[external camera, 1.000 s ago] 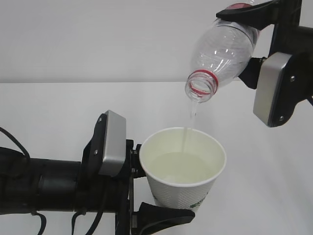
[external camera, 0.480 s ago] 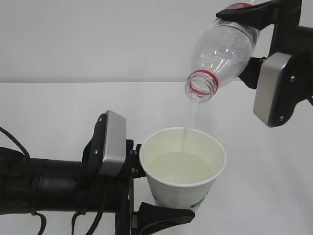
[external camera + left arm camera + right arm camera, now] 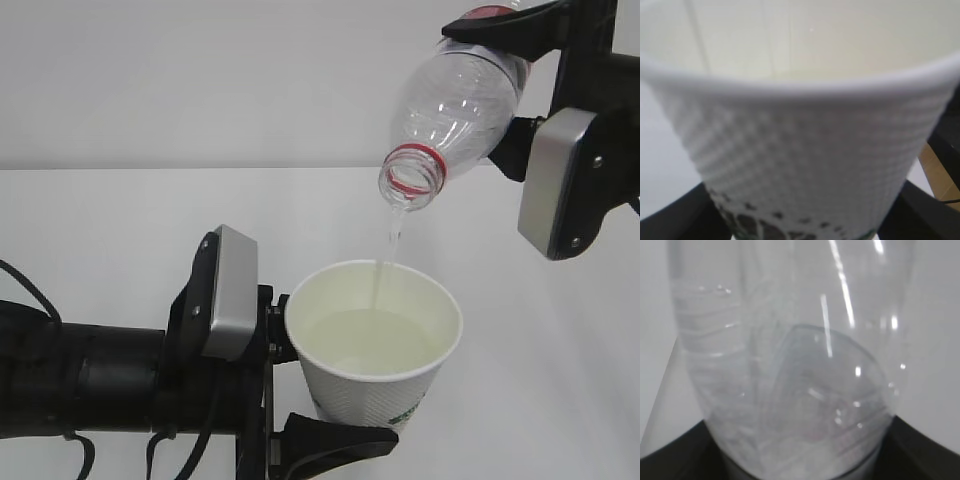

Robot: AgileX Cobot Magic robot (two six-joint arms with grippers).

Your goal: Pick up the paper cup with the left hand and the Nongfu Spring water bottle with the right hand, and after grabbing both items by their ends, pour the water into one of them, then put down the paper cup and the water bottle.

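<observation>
Pouring seen: clear plastic bottle with red neck ring pinched by right claw, tipped mouth-down above white paper cup. Cup pinched low by left claw, directly under thin water stream.

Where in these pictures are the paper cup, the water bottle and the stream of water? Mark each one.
paper cup [image 3: 372,385]: exterior view, on its white outer wall.
water bottle [image 3: 455,105]: exterior view, on its clear shoulder above the red neck ring.
stream of water [image 3: 393,240]: exterior view, midway between bottle mouth and cup.
</observation>
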